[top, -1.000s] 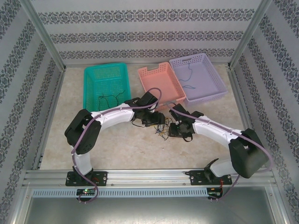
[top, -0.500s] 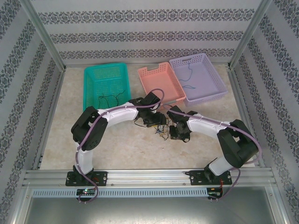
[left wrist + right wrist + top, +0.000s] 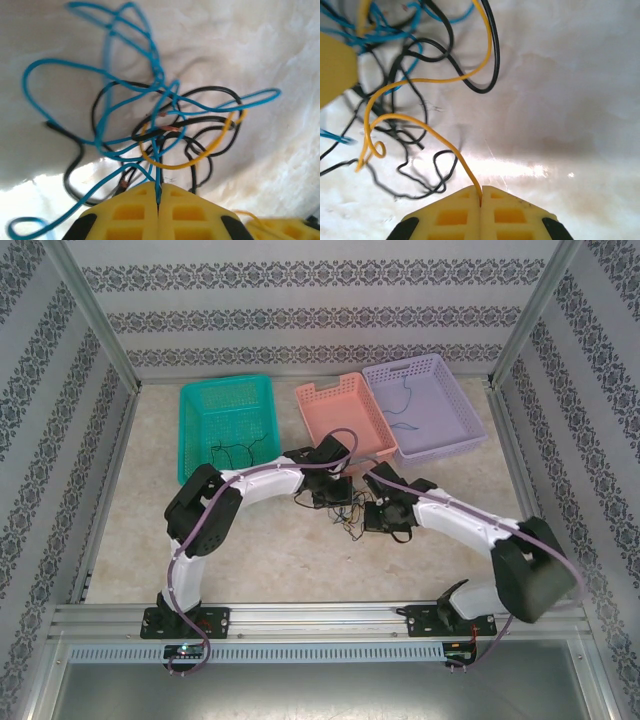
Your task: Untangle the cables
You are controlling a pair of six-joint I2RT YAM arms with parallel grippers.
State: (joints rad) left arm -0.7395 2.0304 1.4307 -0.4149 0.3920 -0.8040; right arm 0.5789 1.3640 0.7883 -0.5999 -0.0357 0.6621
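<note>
Left wrist view: left hand [image 3: 158, 192] pinches thin blue wire [image 3: 159, 77]; right hand [image 3: 481, 200] pinches thin yellow wire [image 3: 400, 115], likely to separate strands.

A: What are the cables [image 3: 160, 131] like?
B: Thin, smooth plastic coating, slightly glossy. Under them, a pale marbled table [image 3: 260, 45] with a sheen.
A: Next to them?
B: Matt yellow plastic fingers [image 3: 127, 215] with moulded pockets.
</note>
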